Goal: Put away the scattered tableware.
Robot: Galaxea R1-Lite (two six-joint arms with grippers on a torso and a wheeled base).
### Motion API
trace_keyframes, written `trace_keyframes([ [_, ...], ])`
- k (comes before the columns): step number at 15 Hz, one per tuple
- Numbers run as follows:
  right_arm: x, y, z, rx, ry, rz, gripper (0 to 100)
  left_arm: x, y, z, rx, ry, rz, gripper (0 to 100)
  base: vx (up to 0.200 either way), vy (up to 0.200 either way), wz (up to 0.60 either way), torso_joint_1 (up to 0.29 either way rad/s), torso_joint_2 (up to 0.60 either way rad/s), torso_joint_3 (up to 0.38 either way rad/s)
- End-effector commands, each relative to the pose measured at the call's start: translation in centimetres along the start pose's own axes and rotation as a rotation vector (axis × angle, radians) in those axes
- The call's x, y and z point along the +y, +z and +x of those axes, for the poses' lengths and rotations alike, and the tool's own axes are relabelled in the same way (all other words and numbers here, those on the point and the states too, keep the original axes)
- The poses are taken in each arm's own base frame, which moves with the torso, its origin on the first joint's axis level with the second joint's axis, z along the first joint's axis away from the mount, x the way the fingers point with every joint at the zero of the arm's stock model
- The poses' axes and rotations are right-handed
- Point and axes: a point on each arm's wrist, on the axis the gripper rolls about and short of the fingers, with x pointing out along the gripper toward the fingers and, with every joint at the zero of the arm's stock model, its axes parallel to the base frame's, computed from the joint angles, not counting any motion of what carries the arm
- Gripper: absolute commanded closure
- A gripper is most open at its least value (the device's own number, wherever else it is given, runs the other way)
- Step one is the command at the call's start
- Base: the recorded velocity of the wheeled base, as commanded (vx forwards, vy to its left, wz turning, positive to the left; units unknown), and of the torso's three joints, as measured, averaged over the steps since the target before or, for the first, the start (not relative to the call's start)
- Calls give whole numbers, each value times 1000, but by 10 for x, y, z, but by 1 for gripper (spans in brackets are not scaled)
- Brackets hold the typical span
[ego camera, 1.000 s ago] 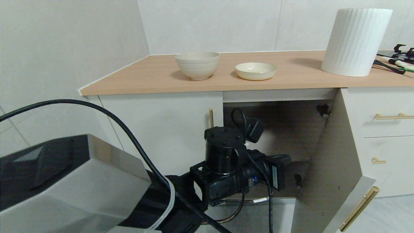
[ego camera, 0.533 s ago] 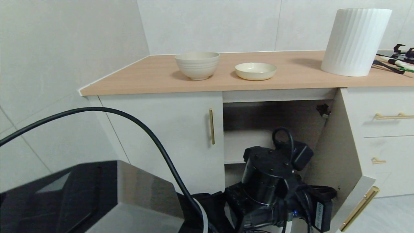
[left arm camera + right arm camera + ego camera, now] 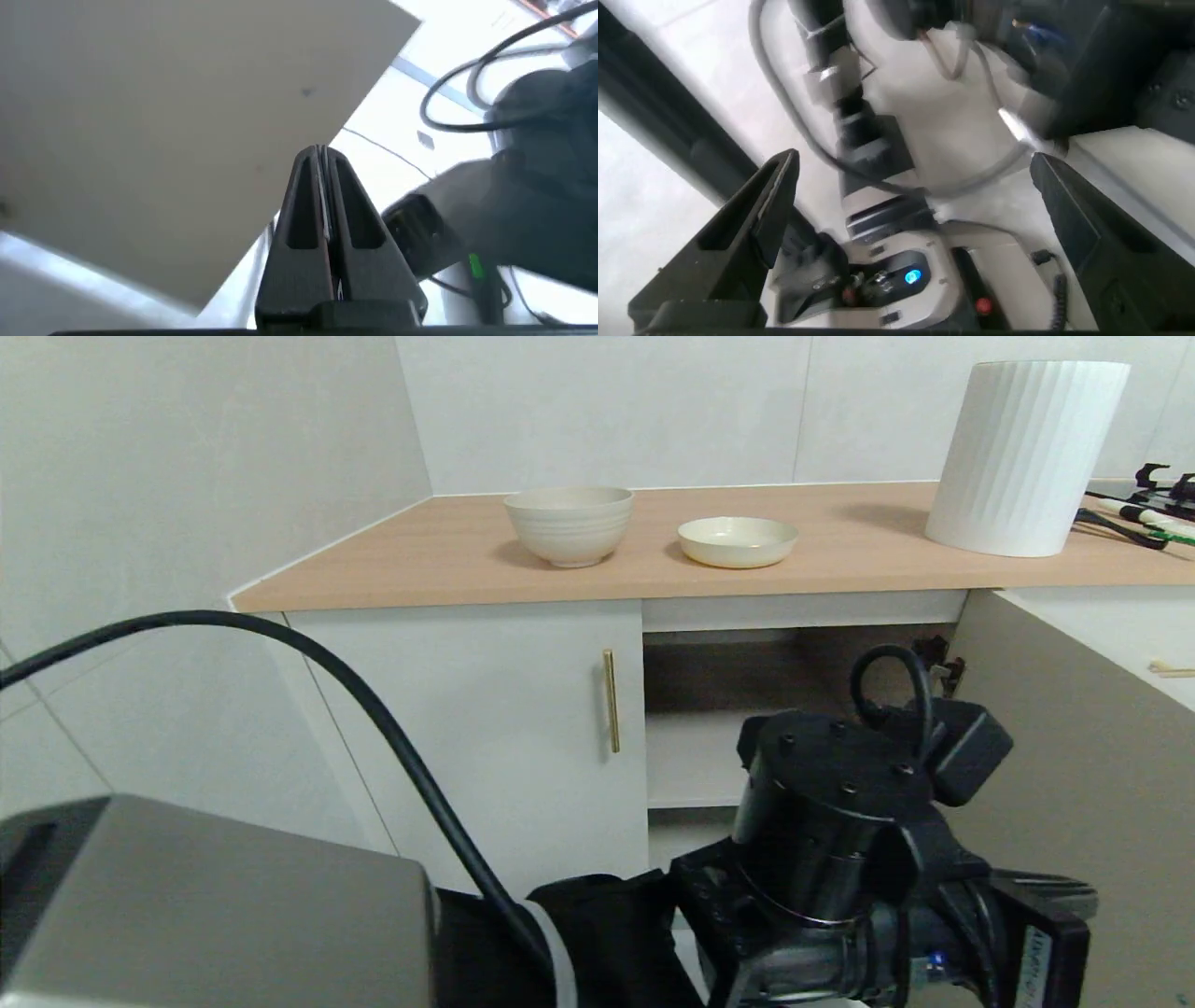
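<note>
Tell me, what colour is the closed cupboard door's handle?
The handle is gold, clearest in head view.

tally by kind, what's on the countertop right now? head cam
Deep bowl: 1
Shallow dish: 1
Ribbed white canister: 1
Pens and cables at the right edge: too bunched to count
Total: 3, plus that clutter

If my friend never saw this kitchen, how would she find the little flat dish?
Start at the wooden countertop. Two cream pieces sit on it, apart from each other. The shallow dish is the low, wide one, nearer the tall white ribbed container; the bowl on its other side is deep with ridged sides.
</note>
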Motion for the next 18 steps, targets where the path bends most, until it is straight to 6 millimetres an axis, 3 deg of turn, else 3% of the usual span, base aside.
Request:
trace_keyframes([
  [1,-3,3,5,11,-1,11,0,24,26,-49,-63,113,-22,100,0,0,0,0,0,0],
  [2,-9,15,13,7,-33,16,0,56,32,-82,-82,227,-48,100,0,0,0,0,0,0],
  [3,-10,18,15,4,-42,15,0,61,32,-86,-83,245,-54,100,0,0,0,0,0,0],
  [4,-24,37,33,0,-144,31,0,90,36,-119,-112,372,-85,100,0,0,0,0,0,0],
  [5,-34,53,46,-12,-191,31,0,99,40,-141,-143,441,-94,100,0,0,0,0,0,0],
  [7,-59,76,62,-7,-263,57,0,99,47,-187,-197,538,-74,100,0,0,0,0,0,0],
  [8,-75,86,74,13,-296,82,0,98,49,-219,-222,609,-38,100,0,0,0,0,0,0],
  [11,-109,109,92,8,-363,97,0,97,42,-273,-231,766,62,100,0,0,0,0,0,0],
  [14,-125,101,98,108,-605,182,0,96,44,-294,-260,850,95,100,0,0,0,0,0,0],
  [15,-126,100,100,120,-687,178,0,93,48,-295,-269,850,103,0,0,0,0,0,0,0],
  [18,-122,112,96,163,-833,187,0,78,54,-302,-272,853,106,0,0,0,0,0,0,0],
])
